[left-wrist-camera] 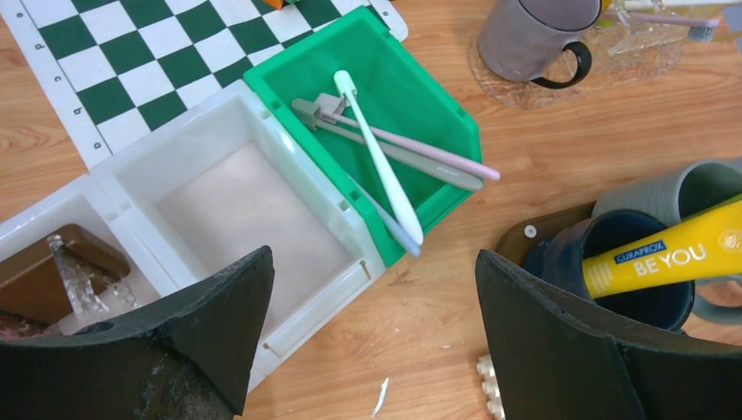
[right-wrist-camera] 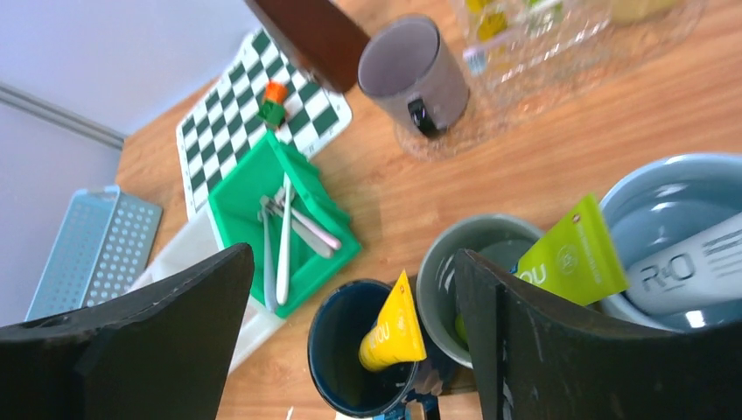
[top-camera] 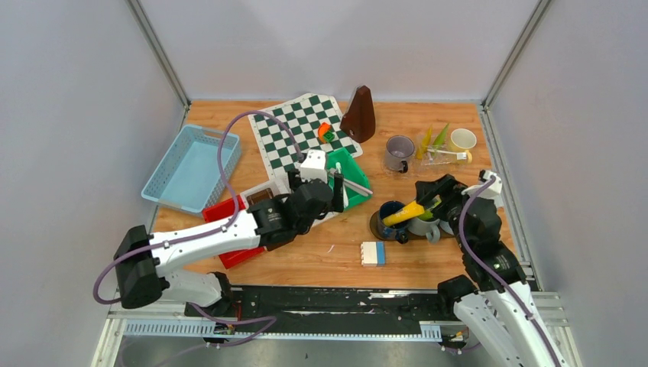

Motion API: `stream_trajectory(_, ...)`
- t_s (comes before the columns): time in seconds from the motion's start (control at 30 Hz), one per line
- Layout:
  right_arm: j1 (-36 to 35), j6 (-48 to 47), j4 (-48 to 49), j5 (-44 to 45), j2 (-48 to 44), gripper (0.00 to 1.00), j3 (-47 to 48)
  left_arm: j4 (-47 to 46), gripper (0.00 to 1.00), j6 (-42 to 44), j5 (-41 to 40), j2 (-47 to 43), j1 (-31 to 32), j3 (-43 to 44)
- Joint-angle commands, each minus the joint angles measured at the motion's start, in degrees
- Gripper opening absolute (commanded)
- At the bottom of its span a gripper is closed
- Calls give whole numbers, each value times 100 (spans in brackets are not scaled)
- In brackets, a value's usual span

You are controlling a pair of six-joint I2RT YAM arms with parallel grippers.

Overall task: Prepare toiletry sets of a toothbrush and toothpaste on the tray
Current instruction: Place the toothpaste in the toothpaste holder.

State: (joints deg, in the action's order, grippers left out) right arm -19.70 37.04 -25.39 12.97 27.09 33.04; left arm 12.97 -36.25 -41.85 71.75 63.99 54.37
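We see L gripper [left-wrist-camera: 372,258] spread wide by green bin [left-wrist-camera: 411,96] w/ toothbrushes [left-wrist-camera: 376,157]. R gripper [right-wrist-camera: 354,254] spread too, empty, above dark blue mug [right-wrist-camera: 346,341] w/ yellow tube [right-wrist-camera: 394,328], prob. on tray [left-wrist-camera: 547,223].

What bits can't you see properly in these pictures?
- Right wrist view: the white tube in the light blue mug is cut off by the picture's edge.
- Right wrist view: the dark blue mug's inside is too dark to see into.
- Left wrist view: the long brown tray is mostly hidden under the mugs.
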Motion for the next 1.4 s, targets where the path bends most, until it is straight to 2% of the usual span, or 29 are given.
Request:
stream_trajectory(0.0, 15, -601, -259, 678, -206, 89, 623, 444, 89, -209, 319, 504, -232, 786)
stream_trajectory(0.17, 12, -979, -527, 1245, -336, 95, 954, 954, 76, -191, 697, 1165, -522, 1479)
stream_trajectory(0.33, 10, -1257, -667, 1584, -530, 95, 1021, 1425, 58, -198, 1066, 1945, -797, 2210)
stream_trajectory(0.5, 8, -1355, -712, 1754, -800, 95, 889, 1766, 47, -169, 1467, 2793, -1034, 2927)
stream_trajectory(0.9, 17, -1445, -716, 1891, -1128, 96, 589, 2383, 43, -36, 1915, 4327, -1252, 4150)
stream_trajectory(1.37, 8, -1469, -691, 2030, -1320, 97, 482, 2642, 43, -263, 2145, 5098, -1479, 4408)
